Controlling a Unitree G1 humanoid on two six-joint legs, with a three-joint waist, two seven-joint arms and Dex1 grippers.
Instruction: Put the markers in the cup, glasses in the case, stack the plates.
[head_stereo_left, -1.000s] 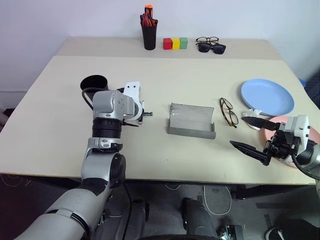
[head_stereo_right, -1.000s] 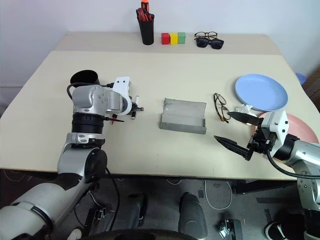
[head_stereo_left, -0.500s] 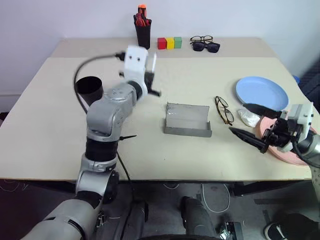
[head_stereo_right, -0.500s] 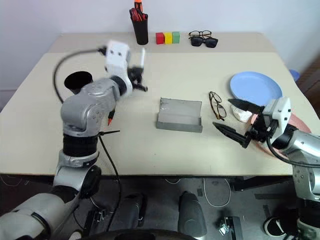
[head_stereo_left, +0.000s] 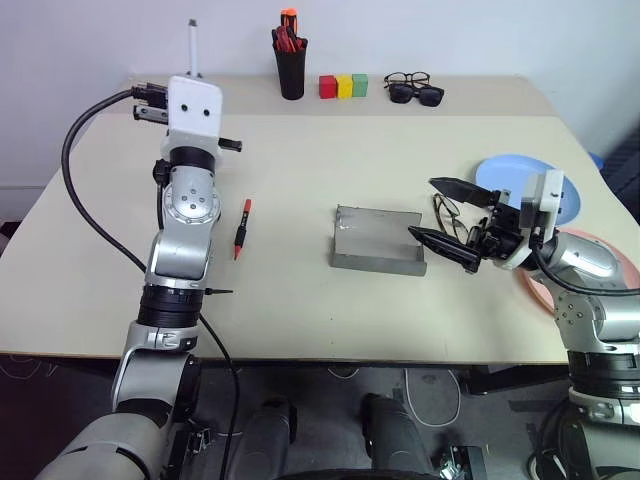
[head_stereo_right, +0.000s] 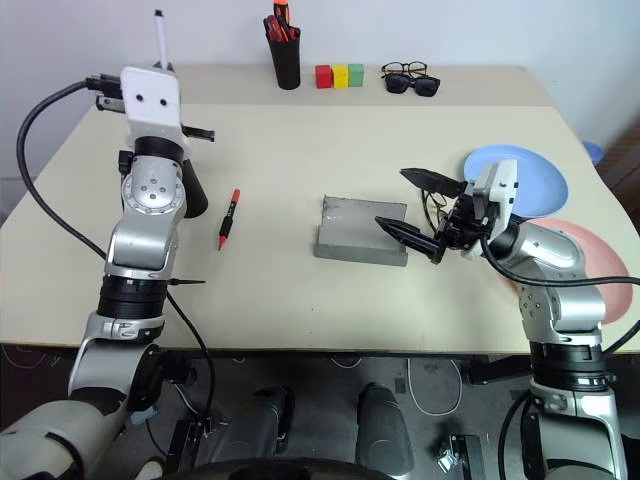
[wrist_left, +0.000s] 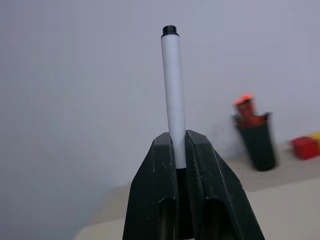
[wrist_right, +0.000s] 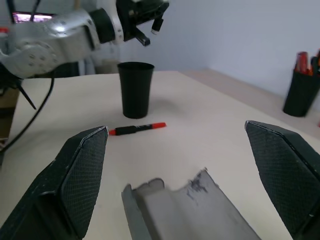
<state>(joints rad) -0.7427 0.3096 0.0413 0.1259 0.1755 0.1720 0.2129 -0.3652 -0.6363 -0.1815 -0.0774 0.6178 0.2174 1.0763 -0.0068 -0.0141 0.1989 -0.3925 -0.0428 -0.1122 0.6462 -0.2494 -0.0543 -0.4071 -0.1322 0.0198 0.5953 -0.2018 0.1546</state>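
The left gripper (wrist_left: 180, 150) is clamped on the white marker (wrist_left: 173, 95), holding it upright above the table's left side, so the marker step is in hand. The black cup (wrist_right: 135, 89) stands near the left edge, partly behind that arm, and the red-capped marker (head_stereo_left: 241, 226) lies on the table beside it. Next, the marker likely has to be tipped down over the cup's mouth and let go. The right gripper (head_stereo_left: 450, 216), fingers spread wide and empty, hangs between the open grey case (head_stereo_left: 378, 240) and the glasses (head_stereo_left: 448, 212), near the right edge.
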